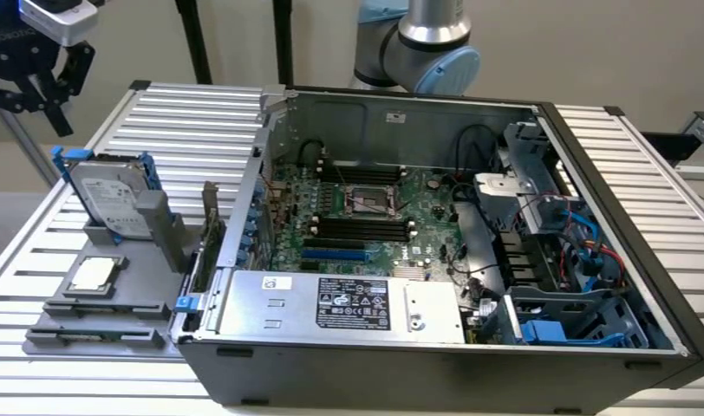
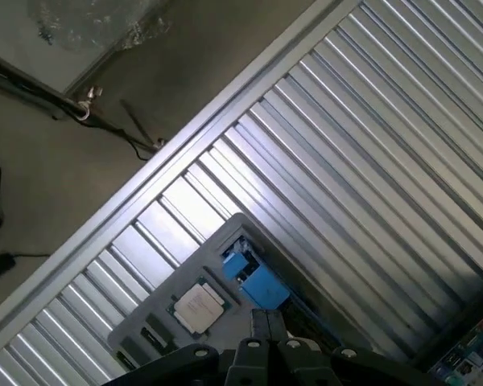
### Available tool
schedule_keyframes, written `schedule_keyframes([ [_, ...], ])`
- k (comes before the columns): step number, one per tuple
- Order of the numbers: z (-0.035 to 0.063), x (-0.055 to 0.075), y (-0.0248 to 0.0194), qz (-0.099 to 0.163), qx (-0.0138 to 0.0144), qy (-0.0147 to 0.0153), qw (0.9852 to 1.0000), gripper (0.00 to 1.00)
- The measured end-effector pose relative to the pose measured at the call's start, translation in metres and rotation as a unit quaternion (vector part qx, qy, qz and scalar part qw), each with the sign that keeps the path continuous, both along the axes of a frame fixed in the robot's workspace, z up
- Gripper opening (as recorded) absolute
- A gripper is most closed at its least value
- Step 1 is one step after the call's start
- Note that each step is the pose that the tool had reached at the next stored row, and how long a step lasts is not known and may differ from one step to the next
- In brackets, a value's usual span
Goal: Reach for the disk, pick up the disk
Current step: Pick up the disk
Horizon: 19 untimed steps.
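Observation:
The disk stands upright in a grey holder at the exterior view's left, a silver-grey drive with a white label in a blue bracket. My gripper hangs above it and a little further toward the exterior view's left, well clear of it. In the wrist view the disk shows edge-on as blue plastic just beyond my gripper, whose fingers are shut together with nothing between them.
A small square CPU chip lies on the grey fixture plate beside the disk. An open computer case fills the slatted metal table, with a silver power supply at its front. Past the table edge, cables lie on the floor.

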<state>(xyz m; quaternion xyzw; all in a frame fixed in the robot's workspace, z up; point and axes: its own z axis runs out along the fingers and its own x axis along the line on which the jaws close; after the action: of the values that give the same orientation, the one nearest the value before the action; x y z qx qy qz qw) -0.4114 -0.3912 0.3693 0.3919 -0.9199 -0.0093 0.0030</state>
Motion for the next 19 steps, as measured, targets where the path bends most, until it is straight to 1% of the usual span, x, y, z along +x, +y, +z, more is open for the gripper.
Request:
schedule_keyframes([
  [3, 0.0, 0.0, 0.0, 0.027, 0.0, 0.0, 0.9996, 0.11],
  [5, 0.0, 0.0, 0.0, 0.045, 0.0, 0.0, 0.999, 0.11],
  [9, -0.0003, 0.0, 0.0, 0.082, 0.0, 0.0, 0.9967, 0.11],
  [11, -0.0004, 0.0, 0.0, 0.1, 0.0, 0.0, 0.995, 0.11],
  [14, -0.0006, 0.0, 0.0, 0.127, 0.0, -0.0001, 0.9919, 0.11],
  [16, -0.0008, 0.0, 0.0, 0.145, 0.0, 0.0, 0.9894, 0.11],
  [19, -0.0014, 0.0001, 0.0, 0.172, 0.0, 0.0001, 0.9851, 0.11],
])
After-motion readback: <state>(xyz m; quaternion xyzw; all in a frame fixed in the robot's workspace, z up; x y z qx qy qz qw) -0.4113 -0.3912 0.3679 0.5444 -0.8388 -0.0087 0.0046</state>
